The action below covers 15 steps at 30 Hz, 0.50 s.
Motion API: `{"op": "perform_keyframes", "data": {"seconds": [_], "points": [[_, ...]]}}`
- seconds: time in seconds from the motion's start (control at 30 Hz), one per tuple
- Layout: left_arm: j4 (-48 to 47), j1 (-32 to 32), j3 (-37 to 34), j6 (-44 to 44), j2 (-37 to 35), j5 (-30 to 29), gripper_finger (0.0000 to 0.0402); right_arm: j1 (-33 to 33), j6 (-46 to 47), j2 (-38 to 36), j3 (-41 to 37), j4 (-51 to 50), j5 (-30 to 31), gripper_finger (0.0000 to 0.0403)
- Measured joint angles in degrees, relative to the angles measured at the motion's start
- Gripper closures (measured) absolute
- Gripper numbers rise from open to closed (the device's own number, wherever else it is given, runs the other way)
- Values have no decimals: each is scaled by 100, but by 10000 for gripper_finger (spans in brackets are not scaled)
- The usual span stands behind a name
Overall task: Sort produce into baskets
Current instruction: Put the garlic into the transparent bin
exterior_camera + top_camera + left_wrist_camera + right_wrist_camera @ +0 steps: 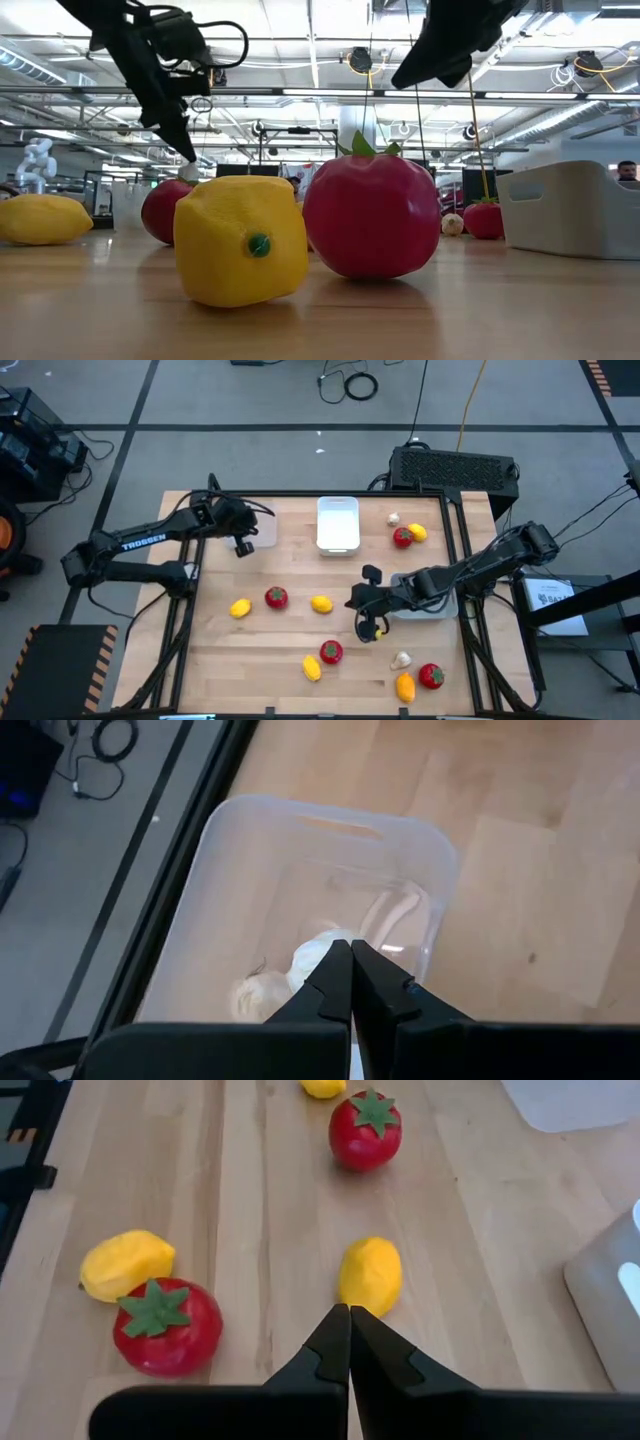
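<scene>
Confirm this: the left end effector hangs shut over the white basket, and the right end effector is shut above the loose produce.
Not quite. The left end effector hangs shut over the clear basket, not the white basket, as the left wrist view shows. The right end effector is indeed shut above the loose produce, near a yellow fruit.

scattered produce (pixel 276 597); three baskets (pixel 338 523)

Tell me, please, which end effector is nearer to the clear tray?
Left. The left end effector hangs directly over the clear tray, shut. The right end effector is far off across the table, above the middle, by the grey tray.
</scene>
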Motion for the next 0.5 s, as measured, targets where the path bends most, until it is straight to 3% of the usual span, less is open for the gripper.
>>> {"op": "perform_keyframes", "data": {"seconds": [0.2,0.37,0.5], "points": [[2,2,-2,44,0,-347,358,-10,-85,1,0,73,6,403],[10,2,-2,36,0,-365,303,-9,-56,1,0,73,6,403],[11,2,-2,-24,0,-365,281,6,90,0,0,70,-4,403]]}}
